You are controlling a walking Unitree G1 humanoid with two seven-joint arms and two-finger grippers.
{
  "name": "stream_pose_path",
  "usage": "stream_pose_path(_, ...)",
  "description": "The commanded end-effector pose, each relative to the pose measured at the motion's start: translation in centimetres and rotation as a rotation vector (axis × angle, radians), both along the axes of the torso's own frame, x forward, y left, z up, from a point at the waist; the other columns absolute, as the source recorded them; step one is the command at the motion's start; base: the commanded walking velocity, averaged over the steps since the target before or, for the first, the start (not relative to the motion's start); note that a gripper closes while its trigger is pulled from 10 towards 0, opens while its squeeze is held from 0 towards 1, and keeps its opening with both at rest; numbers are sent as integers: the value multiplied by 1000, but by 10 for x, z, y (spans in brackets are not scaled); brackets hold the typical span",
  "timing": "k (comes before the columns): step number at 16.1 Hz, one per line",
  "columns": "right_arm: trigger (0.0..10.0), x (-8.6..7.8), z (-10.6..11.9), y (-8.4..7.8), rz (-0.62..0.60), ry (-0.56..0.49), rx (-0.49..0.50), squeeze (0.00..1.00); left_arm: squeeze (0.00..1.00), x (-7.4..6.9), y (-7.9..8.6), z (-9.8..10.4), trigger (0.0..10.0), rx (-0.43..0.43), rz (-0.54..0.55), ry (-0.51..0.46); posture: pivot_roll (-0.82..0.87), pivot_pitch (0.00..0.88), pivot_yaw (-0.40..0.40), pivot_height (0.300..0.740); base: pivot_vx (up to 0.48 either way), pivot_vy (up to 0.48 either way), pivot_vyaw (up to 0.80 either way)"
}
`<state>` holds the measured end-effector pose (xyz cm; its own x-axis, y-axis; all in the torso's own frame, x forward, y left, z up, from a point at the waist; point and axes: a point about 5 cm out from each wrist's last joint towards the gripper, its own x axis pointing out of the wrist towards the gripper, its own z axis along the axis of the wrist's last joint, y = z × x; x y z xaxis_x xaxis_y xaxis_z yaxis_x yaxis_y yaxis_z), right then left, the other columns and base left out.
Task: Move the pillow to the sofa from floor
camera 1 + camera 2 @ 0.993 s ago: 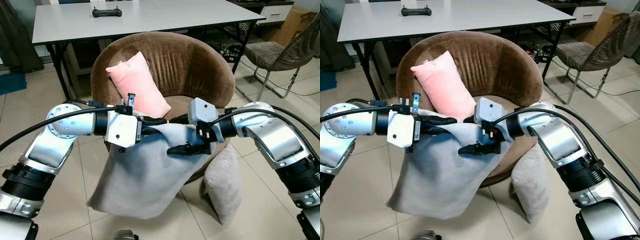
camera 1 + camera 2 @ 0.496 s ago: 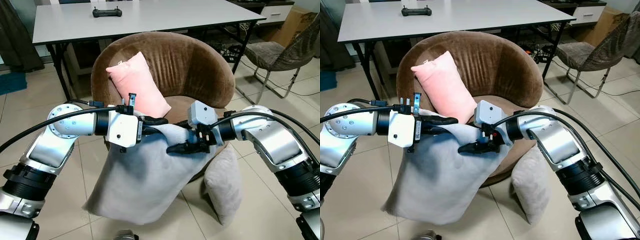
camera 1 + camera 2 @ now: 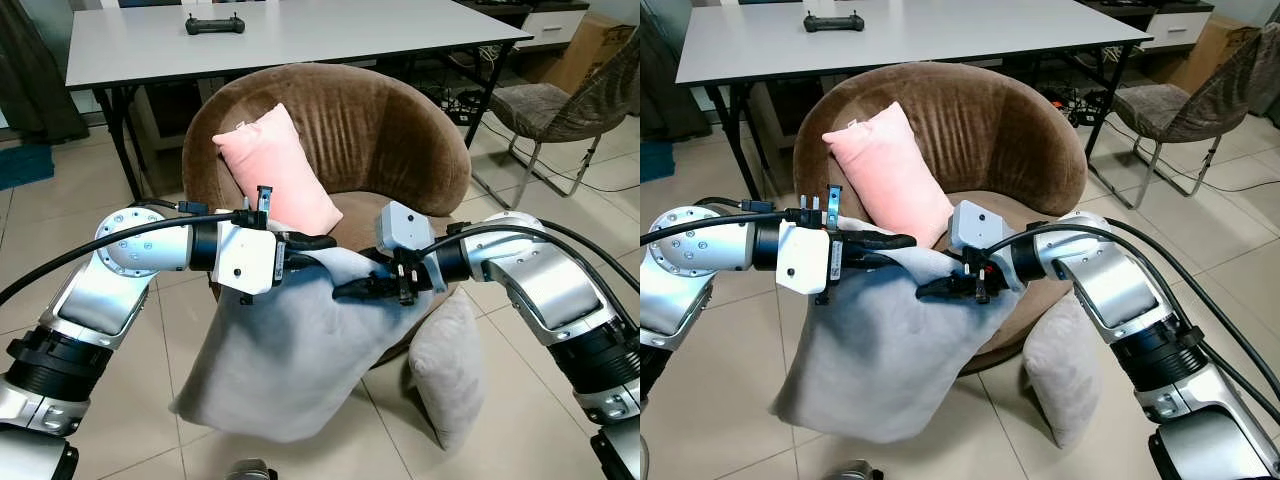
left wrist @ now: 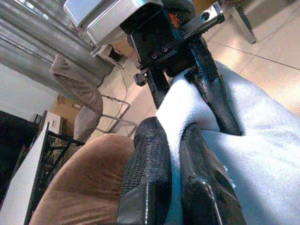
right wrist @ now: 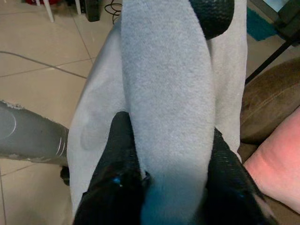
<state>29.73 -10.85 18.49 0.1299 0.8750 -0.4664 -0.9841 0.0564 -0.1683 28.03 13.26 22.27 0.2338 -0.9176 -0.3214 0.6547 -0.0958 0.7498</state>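
Both grippers pinch the top edge of the grey pillow, which hangs in the air in front of the brown sofa, its lower end above the tiled floor. The left gripper is closed on a fold of the pillow's upper edge, and the left wrist view shows its two black fingers clamped on either side of the pale cloth. The right gripper grips the same edge just beside it, from the other side; in the right wrist view its fingers squeeze a thick ridge of grey fabric between them. The two grippers sit close together, nearly tip to tip, at the front of the sofa seat. A pink pillow leans upright against the sofa's curved back, on the robot's left side of the seat. A second grey pillow stands on the floor, propped against the sofa's front on the robot's right. Behind the sofa stands a white bench with a black controller on it, and a chair stands off to the right.
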Motion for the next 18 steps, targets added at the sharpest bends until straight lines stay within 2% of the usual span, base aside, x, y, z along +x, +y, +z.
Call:
stream_pose_path(1, 0, -1, -1, 0, 0, -3, -1, 0, 0, 1, -3, 19, 10000, -47, -8, -83, 57, 0, -34, 740, 0, 0, 0)
stream_pose_path(11, 0, -2, 0, 3, 12, -11, 11, 0, 0, 4, 0, 16, 10000, -33, 19, -80, 56, 0, -36, 740, 0, 0, 0)
stream_pose_path(13, 0, -3, -1, 3, 16, -13, 14, 0, 0, 6, 2, 14, 10000, -37, 38, -35, 57, 0, -36, 740, 0, 0, 0)
stream_pose_path(14, 0, -3, -1, 4, 17, -12, 17, 0, 349, 6, 3, 13, 10000, -41, 41, 9, 56, 0, -35, 740, 0, 0, 0)
stream_pose_path(15, 0, -4, -1, 4, 16, -10, 21, 0, 1000, 5, 5, 11, 10000, -47, 41, 58, 56, 0, -35, 740, 0, 0, 0)
stream_pose_path(18, 0, -4, -3, 3, 4, -13, 19, 0, 1000, 5, 7, 11, 10000, -52, 43, 79, 56, 0, -33, 740, 0, 0, 0)
